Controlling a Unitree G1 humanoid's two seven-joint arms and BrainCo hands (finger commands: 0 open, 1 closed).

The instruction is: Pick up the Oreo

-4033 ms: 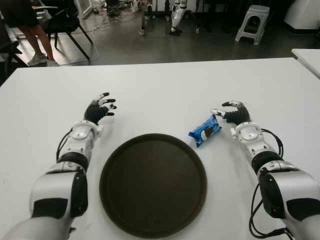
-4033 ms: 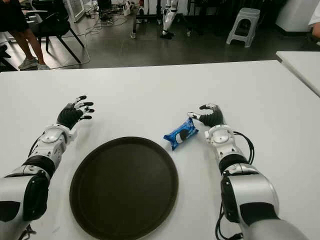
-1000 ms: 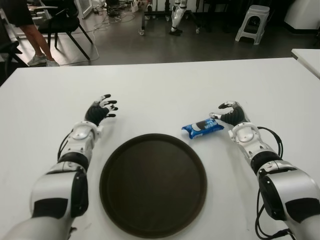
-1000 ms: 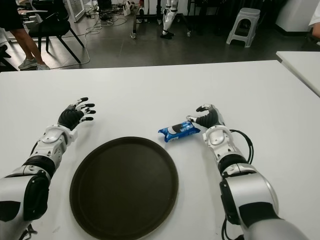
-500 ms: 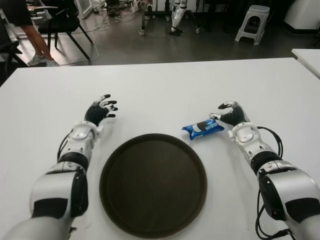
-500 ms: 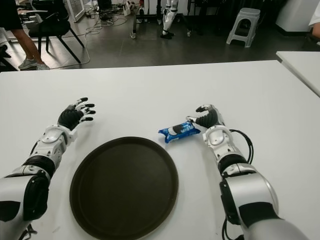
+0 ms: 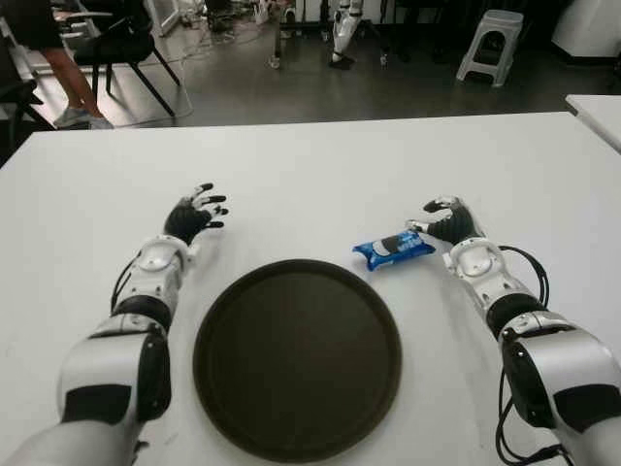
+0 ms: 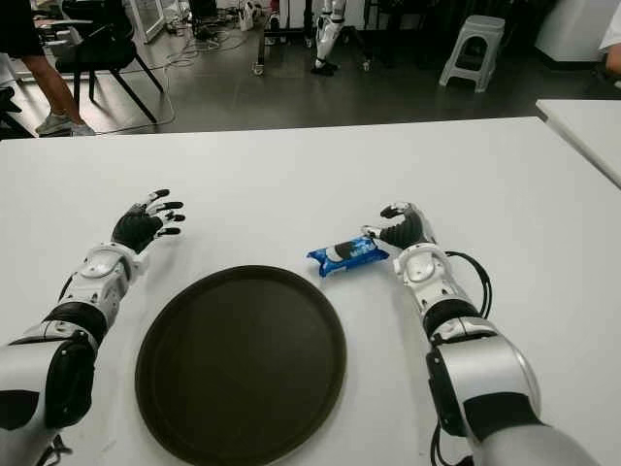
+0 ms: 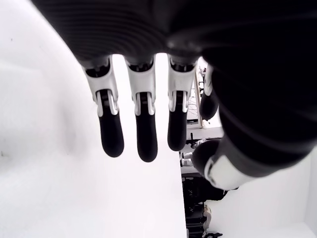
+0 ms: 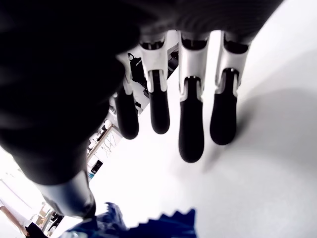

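On the white desk (image 7: 320, 165), the blue pack of Oreos (image 7: 393, 249) is lying flat on its side, just past the far right edge of the big round dark tray (image 7: 297, 355). It's close to the tray's rim but sitting on the bare desk, not in the tray.

The right hand (image 7: 448, 221) is sitting right at the pack's right end. Its thumb tip looks like it's touching or nearly touching that end of the wrapper, but I can't tell for sure which. In the right wrist view the fingers (image 10: 190, 119) are hanging down loosely, spread apart, not wrapped around anything, and the crinkled blue edge of the pack (image 10: 168, 225) is showing just beside the thumb. So the hand is relaxed and holding nothing, and the pack is lying on the desk.

The left hand (image 7: 194, 216) is showing well off to the left, beyond the tray's far left side. Its fingers (image 9: 141, 124) are stretched out and apart with nothing in them.

Behind the desk there's a dark floor with a grey plastic stool (image 7: 492, 41), a black chair (image 7: 121, 44), and a person's legs (image 7: 66, 83) standing at the far left.
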